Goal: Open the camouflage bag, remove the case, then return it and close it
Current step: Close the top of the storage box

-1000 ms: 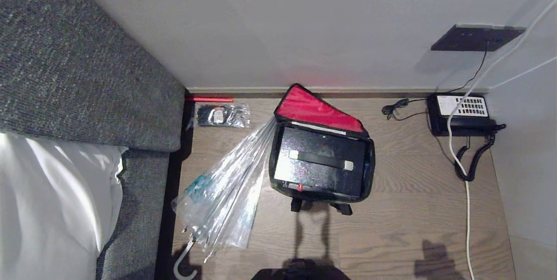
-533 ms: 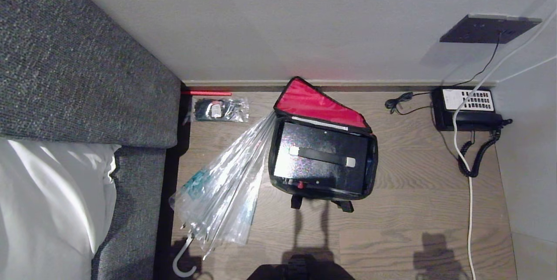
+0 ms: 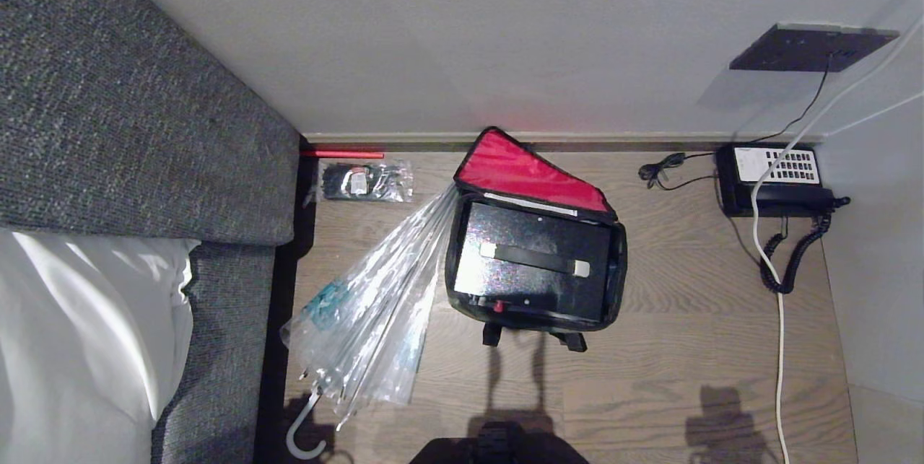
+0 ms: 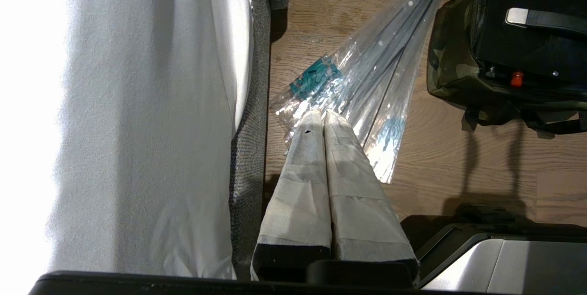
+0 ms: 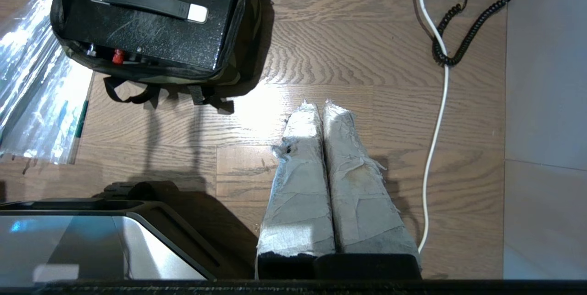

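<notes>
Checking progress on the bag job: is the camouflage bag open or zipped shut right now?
Open. The camouflage bag's red-lined flap stands folded back toward the wall, and the case, handle up, lies exposed inside it.

Camouflage bag (image 3: 535, 247) lies open on wooden floor (image 3: 686, 348), red-lined flap raised. Black case (image 3: 530, 265) sits inside; clear umbrella (image 3: 375, 312) touches bag

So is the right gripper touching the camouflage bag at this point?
Apart. The right wrist view shows bare floor between the right gripper and the camouflage bag.
</notes>
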Tool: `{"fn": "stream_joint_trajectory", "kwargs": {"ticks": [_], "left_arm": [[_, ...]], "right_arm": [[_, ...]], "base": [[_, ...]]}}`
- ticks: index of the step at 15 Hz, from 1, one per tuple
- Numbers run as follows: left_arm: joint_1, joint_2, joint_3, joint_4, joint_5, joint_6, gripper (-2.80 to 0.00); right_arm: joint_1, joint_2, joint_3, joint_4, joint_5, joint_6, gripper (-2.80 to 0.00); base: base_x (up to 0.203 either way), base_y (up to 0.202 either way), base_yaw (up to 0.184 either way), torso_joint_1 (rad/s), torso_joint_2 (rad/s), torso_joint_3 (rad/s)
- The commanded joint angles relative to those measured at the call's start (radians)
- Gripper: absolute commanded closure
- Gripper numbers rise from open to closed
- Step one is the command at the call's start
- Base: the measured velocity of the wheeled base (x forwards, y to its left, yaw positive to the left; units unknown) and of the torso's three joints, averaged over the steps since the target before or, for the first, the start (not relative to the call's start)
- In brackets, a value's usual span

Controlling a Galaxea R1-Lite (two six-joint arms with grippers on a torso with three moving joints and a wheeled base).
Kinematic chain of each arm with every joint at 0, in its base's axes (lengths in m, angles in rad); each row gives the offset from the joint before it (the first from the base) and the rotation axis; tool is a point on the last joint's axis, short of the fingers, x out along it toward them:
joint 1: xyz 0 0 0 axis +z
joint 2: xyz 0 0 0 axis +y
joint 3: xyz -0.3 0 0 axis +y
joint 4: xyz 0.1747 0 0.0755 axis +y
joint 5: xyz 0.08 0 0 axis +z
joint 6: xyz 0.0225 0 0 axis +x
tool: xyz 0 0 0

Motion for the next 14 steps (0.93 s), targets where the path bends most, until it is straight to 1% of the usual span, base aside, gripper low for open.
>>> {"fn": "stream_joint_trajectory", "kwargs": {"ticks": [1,3,4,7,14], "left_arm": [[0.001,0.0,0.0,-0.001,0.001,0.0,0.0],[0.0,0.0,0.0,-0.002,0.001,-0.001,0.0],[0.0,0.0,0.0,-0.002,0.001,-0.003,0.0],[0.0,0.0,0.0,0.0,0.001,-0.003,0.0],[0.0,0.0,0.0,0.0,0.001,-0.004,0.0]], "right_arm": [[0.0,-0.028,0.0,0.0,0.0,-0.001,0.0],[0.0,-0.028,0.0,0.0,0.0,-0.001,0.0],[0.0,-0.028,0.0,0.0,0.0,-0.001,0.0],[0.0,-0.028,0.0,0.0,0.0,-0.001,0.0],[0.0,-0.028,0.0,0.0,0.0,-0.001,0.0]], "base": [[0.0,0.0,0.0,0.0,0.0,0.0],[0.0,0.0,0.0,0.0,0.0,0.0],[0.088,0.0,-0.001,0.004,0.0,0.004],[0.148,0.0,0.0,0.002,0.0,0.001],[0.0,0.0,0.0,0.0,0.0,0.0]]}}
